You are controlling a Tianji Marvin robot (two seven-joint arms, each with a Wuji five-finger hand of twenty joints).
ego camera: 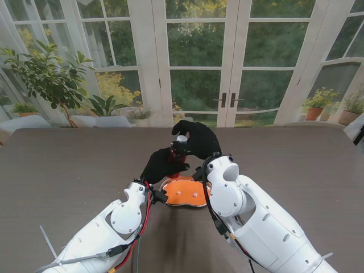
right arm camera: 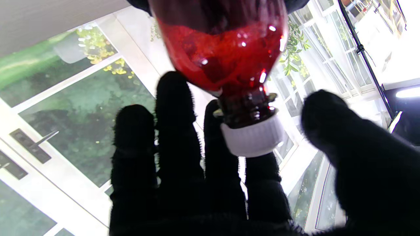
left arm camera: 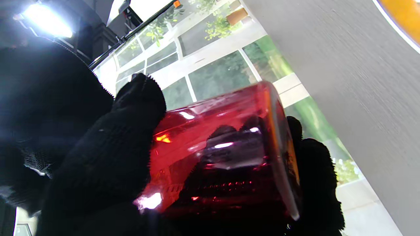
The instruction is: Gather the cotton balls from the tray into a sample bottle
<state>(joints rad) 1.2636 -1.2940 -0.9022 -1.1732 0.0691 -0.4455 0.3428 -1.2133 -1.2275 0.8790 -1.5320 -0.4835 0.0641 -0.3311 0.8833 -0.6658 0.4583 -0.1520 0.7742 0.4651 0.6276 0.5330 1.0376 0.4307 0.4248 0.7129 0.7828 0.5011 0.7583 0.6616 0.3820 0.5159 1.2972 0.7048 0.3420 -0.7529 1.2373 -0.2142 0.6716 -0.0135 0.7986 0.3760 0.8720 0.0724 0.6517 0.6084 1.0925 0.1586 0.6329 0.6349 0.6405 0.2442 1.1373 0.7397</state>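
My left hand (ego camera: 162, 166) is shut on a red see-through sample bottle (ego camera: 177, 154) and holds it off the table, just beyond the orange tray (ego camera: 185, 186). In the left wrist view the gloved fingers (left arm camera: 108, 157) wrap the bottle's body (left arm camera: 223, 157). A white cap (ego camera: 181, 138) is on the bottle's neck. My right hand (ego camera: 198, 139) hovers over that cap. In the right wrist view its fingers (right arm camera: 174, 137) are spread, with the cap (right arm camera: 252, 137) between them and the thumb and a gap on the thumb side. Small white cotton balls (ego camera: 178, 194) lie on the tray.
The dark brown table (ego camera: 68, 165) stretches wide to both sides. Glass doors and potted plants (ego camera: 51, 79) stand beyond its far edge. A corner of the tray (left arm camera: 403, 16) shows in the left wrist view.
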